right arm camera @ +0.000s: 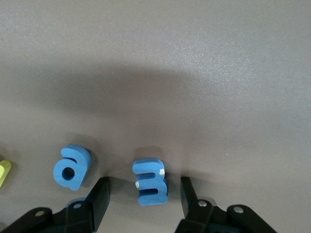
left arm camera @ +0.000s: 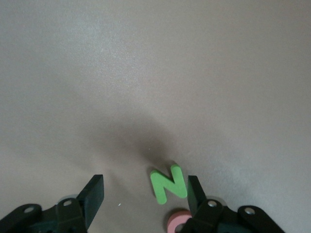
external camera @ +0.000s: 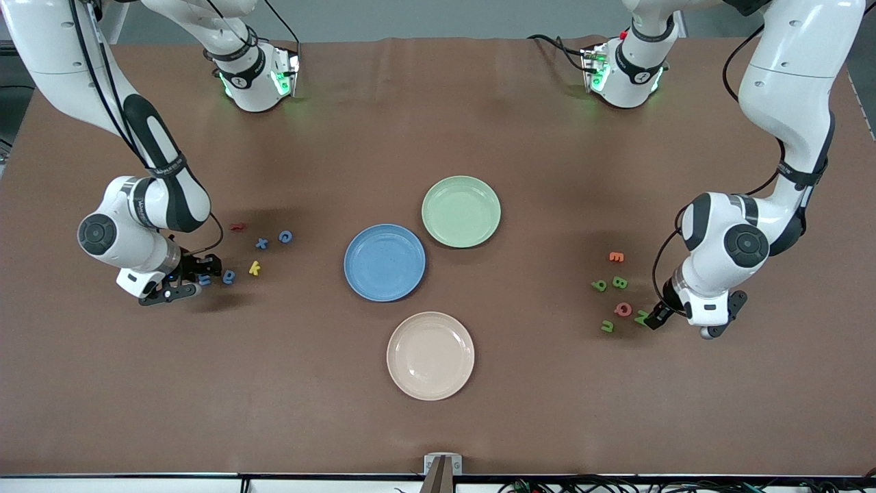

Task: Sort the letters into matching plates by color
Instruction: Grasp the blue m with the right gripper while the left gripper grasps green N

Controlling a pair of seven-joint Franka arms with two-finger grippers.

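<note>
Right gripper (right arm camera: 143, 199) low over the table (right arm camera: 194, 73), fingers (right arm camera: 99, 194) spread with a blue letter E (right arm camera: 150, 182) between them, touching neither. Blue letter a (right arm camera: 72, 166) lies just beside the E, outside the fingers. Yellow letter (right arm camera: 4, 172), cut off at the frame edge, sits past the a, away from the E.

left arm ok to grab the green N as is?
Probably yes: the left gripper is open, low over the table, and the N lies between its fingers close to one, with a pink letter beside.

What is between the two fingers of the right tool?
A blue letter on the table sits between the open right tool's fingers, seen in the right wrist view.
</note>
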